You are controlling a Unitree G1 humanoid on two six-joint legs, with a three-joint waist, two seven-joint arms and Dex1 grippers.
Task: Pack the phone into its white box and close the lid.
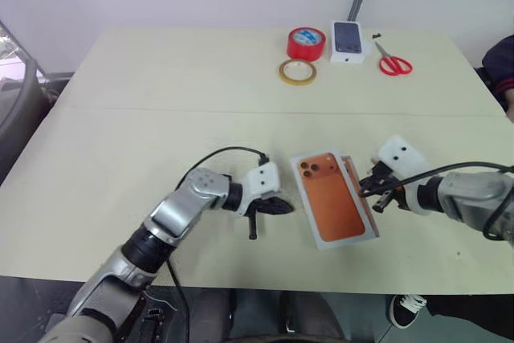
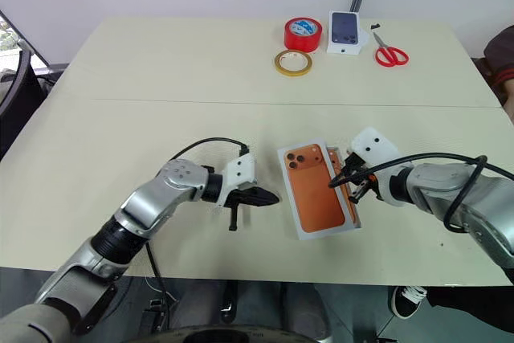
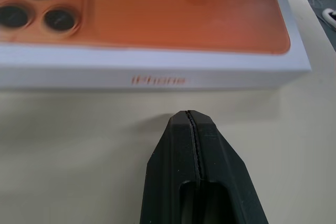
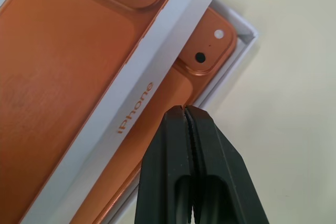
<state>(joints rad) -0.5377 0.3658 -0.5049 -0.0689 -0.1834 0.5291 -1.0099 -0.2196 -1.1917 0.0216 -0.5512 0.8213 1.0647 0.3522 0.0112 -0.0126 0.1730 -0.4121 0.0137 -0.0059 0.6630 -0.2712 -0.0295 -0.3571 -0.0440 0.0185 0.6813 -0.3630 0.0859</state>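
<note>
One phone (image 4: pixel 173 114), flat and orange-copper with its square camera bump showing, lies in one white box (image 4: pixel 239 35) near the front of the pale table (image 1: pixel 120 142). One white lid (image 1: pixel 333 198), printed on top with an orange phone and three dark lenses and lettered on its side, sits askew over the box, leaving the phone's right strip and a box corner uncovered. The right gripper (image 1: pixel 371 192) hangs just over that exposed edge, fingers pressed together and holding nothing. The left gripper (image 1: pixel 283 208) sits just left of the lid, fingers likewise pinched tight and empty. At the far edge lie two tape rolls, one red (image 1: pixel 306 42) and one yellowish (image 1: pixel 297 71), one small white carton (image 1: pixel 347 41) and one pair of red-handled scissors (image 1: pixel 393 63).
</note>
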